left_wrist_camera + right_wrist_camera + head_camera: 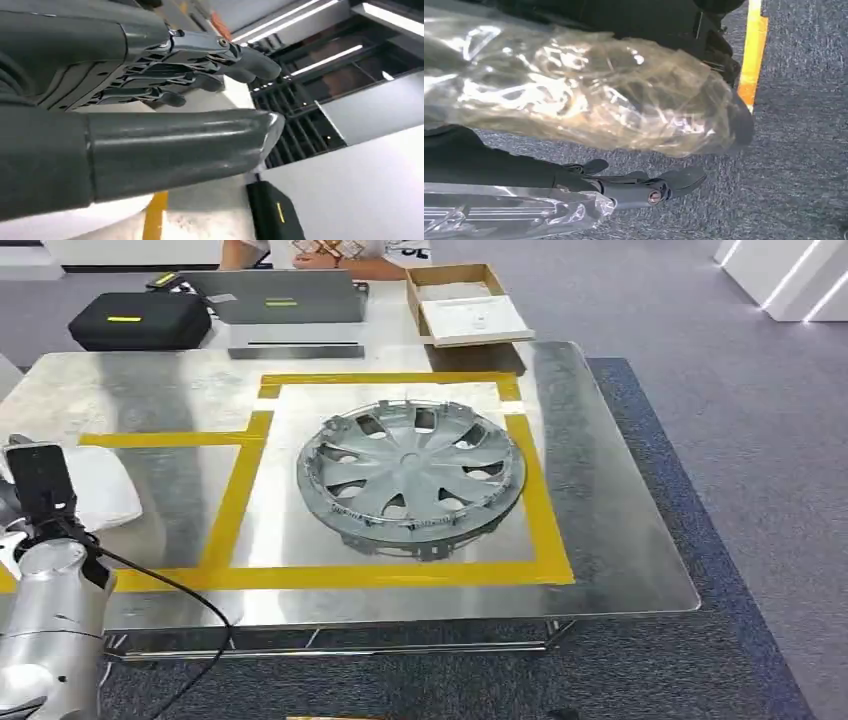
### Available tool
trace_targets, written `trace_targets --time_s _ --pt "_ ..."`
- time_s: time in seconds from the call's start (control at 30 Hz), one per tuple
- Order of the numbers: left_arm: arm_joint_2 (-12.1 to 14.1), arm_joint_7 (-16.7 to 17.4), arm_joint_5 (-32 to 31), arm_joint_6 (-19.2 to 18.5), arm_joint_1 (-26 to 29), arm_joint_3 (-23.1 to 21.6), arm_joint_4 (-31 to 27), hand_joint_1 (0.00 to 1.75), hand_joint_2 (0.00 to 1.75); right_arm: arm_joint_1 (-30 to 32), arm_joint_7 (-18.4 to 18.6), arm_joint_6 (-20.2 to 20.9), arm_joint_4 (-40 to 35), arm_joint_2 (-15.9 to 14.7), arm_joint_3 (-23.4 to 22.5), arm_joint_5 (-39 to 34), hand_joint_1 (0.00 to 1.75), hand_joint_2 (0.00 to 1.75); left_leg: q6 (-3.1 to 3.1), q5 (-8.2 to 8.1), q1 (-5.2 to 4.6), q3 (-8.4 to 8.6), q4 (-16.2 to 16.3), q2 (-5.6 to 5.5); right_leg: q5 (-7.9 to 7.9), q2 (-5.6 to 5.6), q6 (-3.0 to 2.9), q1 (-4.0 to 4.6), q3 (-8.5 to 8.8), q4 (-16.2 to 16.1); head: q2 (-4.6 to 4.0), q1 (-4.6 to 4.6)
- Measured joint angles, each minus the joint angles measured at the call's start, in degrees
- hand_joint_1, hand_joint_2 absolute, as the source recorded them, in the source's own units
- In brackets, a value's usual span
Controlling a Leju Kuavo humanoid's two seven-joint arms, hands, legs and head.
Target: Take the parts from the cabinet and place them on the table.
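A grey plastic wheel cover (410,475) lies flat on the metal table (620,540), inside a square marked with yellow tape (548,520). My left arm (50,620) comes up at the table's near left corner, well to the left of the wheel cover. In the left wrist view my left hand (165,100) has its fingers stretched out and apart from the thumb, with nothing between them. My right hand (639,187) hangs over grey carpet, partly wrapped in clear plastic film (589,90), fingers extended and holding nothing.
A white plastic part lies on the table's left side beside my left arm. Behind the table stand a black case (140,320), a grey device (290,305) and an open cardboard box (465,305); a person (320,252) sits there. Yellow tape (751,50) marks the carpet.
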Motion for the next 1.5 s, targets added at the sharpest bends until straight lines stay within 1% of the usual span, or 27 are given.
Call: trace_targets --time_s 0.07,0.13,0.17,0.27,0.3,0.33,0.43,0.47,0.6,0.67,0.73,0.77,0.8,0.83,0.87,0.93,0.97,1.1,1.13,1.17,1.23,1.27,1.3,1.33,1.37,1.43,1.5 --pt "-0.2 0.1 0.0 0.2 0.2 -0.5 -0.6 0.00 0.00 0.2 0.0 0.0 0.0 0.0 0.0 0.0 0.00 0.00 0.63 0.02 -0.23 -0.22 0.0 -0.02 0.20 -0.03 0.44 -0.12 0.02 -0.3 0.00 -0.07" --pt "-0.5 -1.4 -1.3 1.0 0.2 -1.5 -2.2 0.00 0.00 0.2 0.0 0.0 0.0 0.0 0.0 0.2 0.00 0.00 1.55 0.31 0.09 -0.08 -0.4 0.07 -0.89 -0.19 1.05 -0.21 -0.82 0.7 0.00 0.00" --pt "-0.7 -2.1 -2.7 1.8 0.1 -2.1 -3.3 0.00 0.00 0.1 0.0 0.0 0.0 0.0 0.0 0.2 0.00 0.00 1.92 0.30 0.05 -0.10 -0.4 0.09 -2.77 -0.38 1.30 -0.22 -2.10 3.6 0.00 0.37" --pt "-1.3 -0.9 -8.1 3.0 0.1 -5.6 -7.2 0.00 0.00 0.2 0.1 0.0 0.0 0.0 0.0 0.4 0.00 0.00 2.34 0.24 -0.30 -0.14 -0.4 0.08 -7.99 -0.39 1.53 -0.24 -8.39 16.7 0.00 0.37" --pt "-1.5 -0.1 -9.7 3.1 0.1 -7.1 -8.7 0.00 0.00 0.3 0.1 0.0 0.0 0.0 0.0 0.5 0.00 0.00 2.38 0.22 -0.44 -0.09 -0.4 0.04 -7.71 -0.39 1.41 -0.23 -9.30 18.1 0.00 0.35" --pt "-1.9 0.6 -11.2 3.4 0.1 -8.6 -10.0 0.00 0.00 0.3 0.1 0.0 0.0 0.0 0.0 0.6 0.00 0.00 2.40 0.21 -0.57 0.01 -0.3 -0.02 -6.21 -0.38 1.21 -0.20 -8.78 16.7 0.00 0.37" --pt "-2.8 2.2 -12.8 3.7 -0.3 -12.9 -14.1 0.00 0.00 0.1 0.1 0.0 0.0 0.0 0.0 0.7 0.00 0.00 2.41 0.18 -0.93 0.35 -0.3 -0.08 1.07 -0.39 -0.34 0.27 -2.21 2.7 0.00 0.35" --pt "-3.0 2.3 -13.1 3.7 -0.6 -14.0 -15.1 0.00 0.00 0.0 0.1 0.0 0.0 0.0 0.0 0.8 0.00 0.00 2.29 0.15 -1.26 0.18 -0.3 -0.07 0.52 -0.46 -0.72 0.42 -0.77 1.1 0.00 0.24" --pt "-4.6 2.3 -13.3 3.9 0.2 -18.6 -18.3 0.00 0.00 0.2 0.1 0.0 0.0 0.0 0.0 0.7 0.00 0.00 1.22 0.84 -1.20 -0.15 -0.4 0.02 1.31 -0.24 -0.92 0.35 -0.85 -0.1 0.00 0.28" --pt "-5.2 1.6 -12.6 4.5 1.4 -20.7 -19.8 0.00 0.00 0.1 0.1 0.0 0.0 0.2 0.0 0.6 0.00 0.00 0.60 -2.11 -1.08 -0.81 1.5 0.06 2.06 -0.51 -1.11 -0.15 -0.83 -0.9 0.00 0.02" --pt "-6.0 0.7 -11.8 5.2 3.2 -23.0 -20.7 0.00 0.00 0.1 0.1 0.0 0.0 0.2 0.0 0.5 0.00 0.00 0.06 -7.46 -0.71 -3.51 9.8 0.06 2.37 -0.63 -1.25 -0.17 -1.30 -0.9 0.00 -0.13" --pt "-6.3 0.3 -11.6 5.6 4.3 -24.0 -21.0 0.00 0.00 0.1 0.1 0.0 0.0 0.2 0.0 0.4 0.00 0.00 -0.14 -9.26 -0.62 -4.72 13.6 0.06 2.59 -0.65 -1.24 -0.16 -1.60 -0.8 0.00 -0.11" --pt "-6.5 -0.2 -11.3 6.1 5.4 -24.9 -21.3 0.00 0.00 0.2 0.1 0.0 0.0 0.2 0.0 0.3 0.00 0.00 -0.27 -9.90 -0.58 -5.19 15.6 0.06 2.86 -0.65 -1.23 -0.16 -2.01 -0.7 0.00 -0.13" --pt "-6.9 -0.6 -11.3 6.5 6.4 -26.1 -21.7 0.00 0.00 0.2 0.1 0.0 0.0 0.2 -0.1 0.2 0.00 0.00 -0.33 -9.21 -0.52 -4.42 15.0 0.06 3.16 -0.65 -1.18 -0.17 -2.50 -0.6 0.00 -0.15" --pt "-7.1 -1.0 -11.3 6.7 7.1 -26.9 -22.1 0.00 0.00 0.2 0.1 0.0 0.0 0.2 -0.1 0.1 0.00 0.00 -0.30 -7.48 -0.48 -2.53 12.1 0.06 3.44 -0.65 -1.07 -0.18 -3.05 -0.4 0.00 -0.15" --pt "-7.7 -1.4 -11.5 7.2 8.2 -28.9 -23.2 0.00 0.00 0.2 0.1 0.0 0.0 0.4 -0.2 0.0 0.00 0.00 -0.06 -3.71 -0.45 3.58 2.2 0.07 3.98 -0.65 -0.68 -0.20 -3.91 0.1 0.00 -0.15" --pt "-8.0 -1.6 -11.6 7.3 8.7 -29.8 -23.6 0.00 0.00 0.2 0.1 0.0 0.0 0.4 -0.2 0.0 0.00 0.00 0.27 -4.70 -0.61 5.01 -1.0 0.05 4.26 -0.67 -0.25 0.07 -4.25 0.3 0.00 -0.15" --pt "-9.0 -2.0 -12.0 7.7 10.7 -32.7 -24.5 0.00 0.00 0.3 0.1 0.0 0.0 0.4 -0.2 0.0 0.00 0.00 2.25 -2.61 -1.21 4.10 -0.8 -0.08 5.91 -0.70 1.02 -0.13 -4.45 -0.3 0.00 -0.04" --pt "-9.3 -2.1 -12.0 7.7 10.8 -33.1 -24.5 0.00 0.00 0.4 0.1 0.0 0.0 0.4 -0.2 0.0 0.00 0.00 2.80 -1.81 -0.74 3.65 -1.2 0.22 5.41 -0.68 1.34 -0.29 -4.86 0.1 0.00 0.00" --pt "-9.5 -2.1 -12.0 7.7 11.0 -33.6 -24.7 0.00 0.00 0.4 0.0 0.0 0.0 0.4 -0.2 0.0 0.00 0.00 3.20 -1.29 -0.76 3.05 -1.2 0.24 2.86 -0.74 1.61 -0.29 -5.87 1.4 0.00 0.13" --pt "-9.8 -2.1 -12.0 7.7 11.2 -34.1 -24.8 0.00 0.00 0.4 0.0 0.0 0.0 0.4 -0.2 0.0 0.00 0.00 3.55 -0.15 -0.78 1.52 -1.1 0.28 -3.99 -0.74 2.10 -0.41 -8.35 9.4 0.00 0.46" --pt "-9.9 -2.1 -12.0 7.7 11.4 -34.2 -24.9 0.00 0.00 0.4 0.0 0.0 0.0 0.4 -0.2 0.0 0.00 0.00 3.55 0.52 -0.82 0.62 -1.1 0.29 -6.57 -0.73 2.25 -0.41 -9.57 14.2 0.00 0.37" --pt "-9.9 -2.1 -12.0 7.7 11.6 -34.4 -24.9 0.00 0.00 0.4 0.0 0.0 0.0 0.4 -0.2 0.0 0.00 0.00 3.50 1.14 -0.85 -0.28 -1.1 0.30 -7.67 -0.74 2.34 -0.41 -9.98 17.5 0.00 0.44" --pt "-9.9 -2.1 -12.0 7.7 11.9 -34.5 -24.9 0.00 0.00 0.4 0.0 0.0 0.0 0.4 -0.2 0.0 0.00 0.00 3.43 1.71 -0.86 -1.06 -1.0 0.34 -7.08 -0.74 2.35 -0.41 -9.25 18.2 0.00 0.39" --pt "-10.0 -2.1 -12.0 7.7 12.0 -34.5 -24.9 0.00 0.00 0.4 0.0 0.0 0.0 0.4 -0.2 0.0 0.00 0.00 3.32 2.26 -0.86 -1.81 -1.0 0.37 -5.31 -0.74 2.27 -0.41 -7.20 16.6 0.00 0.44" --pt "-10.0 -2.1 -12.0 7.7 12.0 -34.8 -24.9 0.00 0.00 0.3 0.0 0.0 0.0 0.4 -0.2 0.0 0.00 0.00 2.98 3.33 -0.86 -3.01 -1.0 0.32 -2.12 -0.74 1.77 -0.40 0.05 7.5 0.00 0.44" --pt "-10.1 -2.1 -12.0 7.7 12.0 -35.1 -25.3 0.00 0.00 0.0 0.0 -0.2 0.0 0.4 -0.2 -0.2 0.00 0.00 2.42 4.12 -1.17 -3.76 -0.8 0.24 -3.91 -0.70 1.36 -0.07 7.09 -2.2 0.00 0.63"
